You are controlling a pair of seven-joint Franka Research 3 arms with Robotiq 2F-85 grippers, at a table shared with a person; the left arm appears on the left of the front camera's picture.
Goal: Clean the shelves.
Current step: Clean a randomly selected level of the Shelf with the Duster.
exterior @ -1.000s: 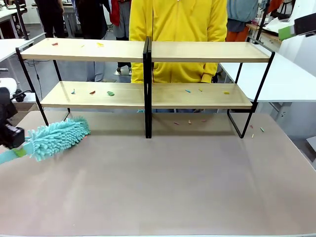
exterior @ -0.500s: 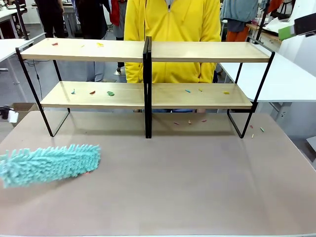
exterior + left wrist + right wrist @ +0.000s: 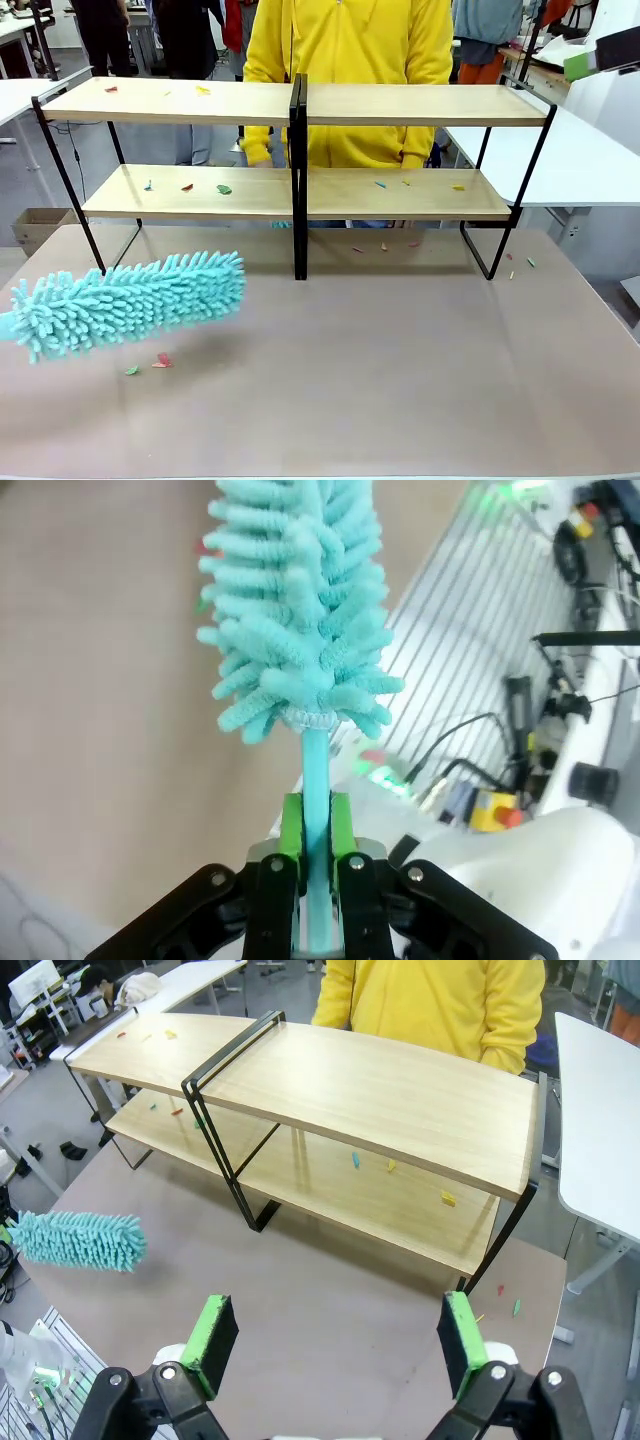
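Front view showed the shelves [image 3: 420, 104], two long light-wood boards on a thin black metal frame with a black centre post, standing at the far side of the matte grey-brown tabletop [image 3: 420, 380]. A person in a yellow top [image 3: 350, 60] stood close behind. Small coloured scraps [image 3: 224, 189] dotted both boards, and a few more lay on the tabletop under a fluffy teal duster [image 3: 130, 300], raised in front of the rack's left half. The green-padded left fingers [image 3: 292, 830] were clamped on its slim teal handle. The right fingers [image 3: 215, 1330] stood wide apart, high above the tabletop and angled down toward the shelves.
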